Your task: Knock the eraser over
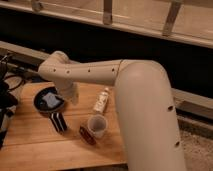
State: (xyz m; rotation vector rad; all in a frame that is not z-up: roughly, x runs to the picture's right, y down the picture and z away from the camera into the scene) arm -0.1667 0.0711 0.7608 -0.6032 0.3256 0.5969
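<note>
— Pose of the thick cream-white plastic arm (pixel 145 112)?
— Rising from the lower right, then stretched to the left, almost level, with small dark holes along its side.
— And at the rounded elbow joint (pixel 54 67)?
— Bent sharply down into a short cream wrist link (pixel 66 89).
— Place of the two-finger gripper (pixel 72 99)?
— At the lower end of that link, low on the left, pointing down. Closed, fingers together.
</note>
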